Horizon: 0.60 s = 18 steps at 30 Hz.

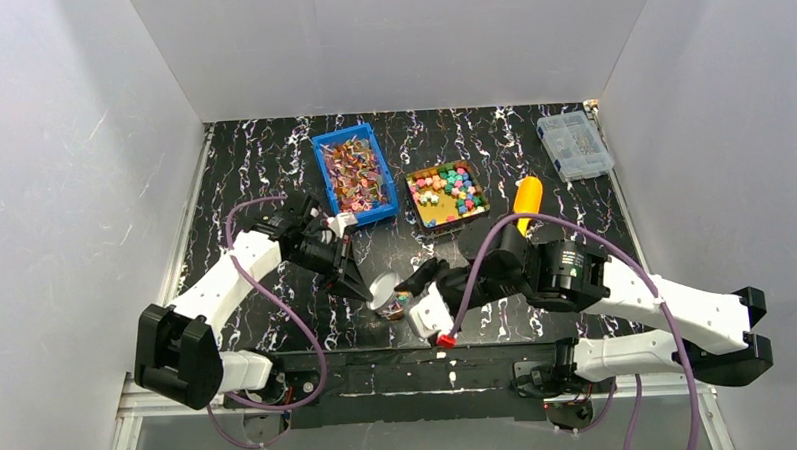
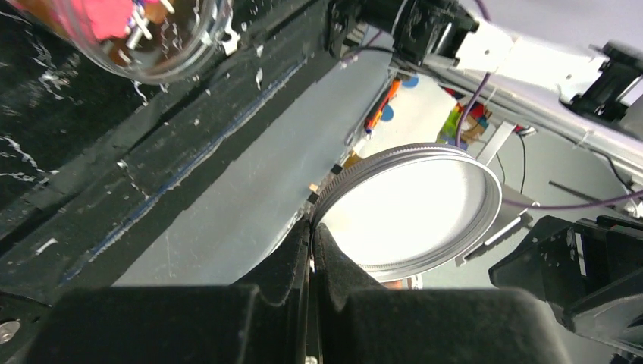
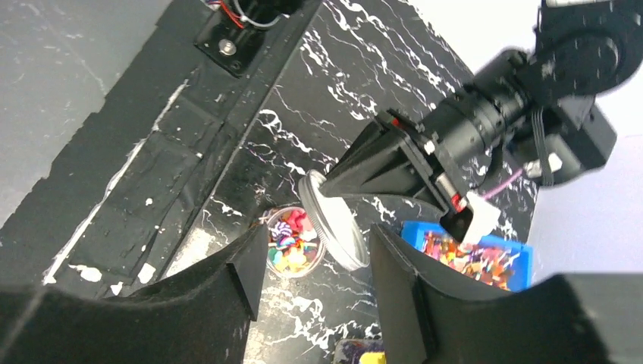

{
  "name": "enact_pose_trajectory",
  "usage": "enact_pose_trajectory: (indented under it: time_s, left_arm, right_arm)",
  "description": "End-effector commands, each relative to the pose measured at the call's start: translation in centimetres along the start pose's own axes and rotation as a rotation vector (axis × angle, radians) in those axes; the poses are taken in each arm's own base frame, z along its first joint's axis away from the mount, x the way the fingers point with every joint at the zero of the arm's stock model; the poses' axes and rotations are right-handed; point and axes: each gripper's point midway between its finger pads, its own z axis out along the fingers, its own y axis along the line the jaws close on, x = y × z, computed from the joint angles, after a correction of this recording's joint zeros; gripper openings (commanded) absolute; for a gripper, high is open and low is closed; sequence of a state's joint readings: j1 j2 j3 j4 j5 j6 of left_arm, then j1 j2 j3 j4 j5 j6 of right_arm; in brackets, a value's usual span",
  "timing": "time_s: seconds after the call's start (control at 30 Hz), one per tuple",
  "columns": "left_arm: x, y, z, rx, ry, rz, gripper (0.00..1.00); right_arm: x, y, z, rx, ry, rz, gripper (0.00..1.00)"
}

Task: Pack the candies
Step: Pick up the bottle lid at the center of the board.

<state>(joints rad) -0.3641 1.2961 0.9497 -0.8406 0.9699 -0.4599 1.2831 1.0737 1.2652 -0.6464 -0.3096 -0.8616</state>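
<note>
Black padded fingers point(image 3: 243, 265) of the right gripper point(image 3: 317, 243) are seen closest in the right wrist view, spread apart and closed on nothing; between them, further off, the jar point(image 1: 387, 307) is framed, a small clear one standing on the marbled table point(image 1: 253, 170) near its front edge. The candies point(image 3: 290, 244) are seen heaped inside it, mixed shapes in pink, yellow, green, white and other colours; more are left in the brown tray point(image 1: 415, 206) at 1 o'clock from the jar. The lid point(image 2: 413, 208), round, silver and ribbed at its edge, is pinched by its rim in the shut left gripper point(image 2: 312, 235) and held tilted on edge, just beside the jar's mouth at its 12 o'clock side. Capping is judged to be the step in hand, filling being largely done; for the next move the lid must be levelled, centred over the mouth and lowered flat, and the jar is likely to need steadying by the right gripper so that it is not tipped or pushed; a candy standing proud of the rim could keep the lid from seating.
</note>
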Motion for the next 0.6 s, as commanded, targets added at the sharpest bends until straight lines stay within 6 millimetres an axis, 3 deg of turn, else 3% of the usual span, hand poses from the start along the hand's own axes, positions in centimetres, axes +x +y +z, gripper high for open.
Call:
enact_pose_trajectory:
  time_s: [0.0,0.3,0.57]
  left_arm:
    - [2.6,-1.3,0.6,0.068,0.098,0.008,0.00]
    - [5.4,-2.5,1.3,0.112,0.204,0.037,0.00]
    - [6.9,-2.6,1.7,0.112,0.250,0.060,0.00]
  right_arm:
    - [-1.3,0.8,-0.4,-0.051,0.014,-0.163,0.59]
    - [-1.4,4.2,1.5,-0.176,0.125,-0.347,0.55]
    - [-1.3,4.1,2.0,-0.161,0.175,-0.438,0.54]
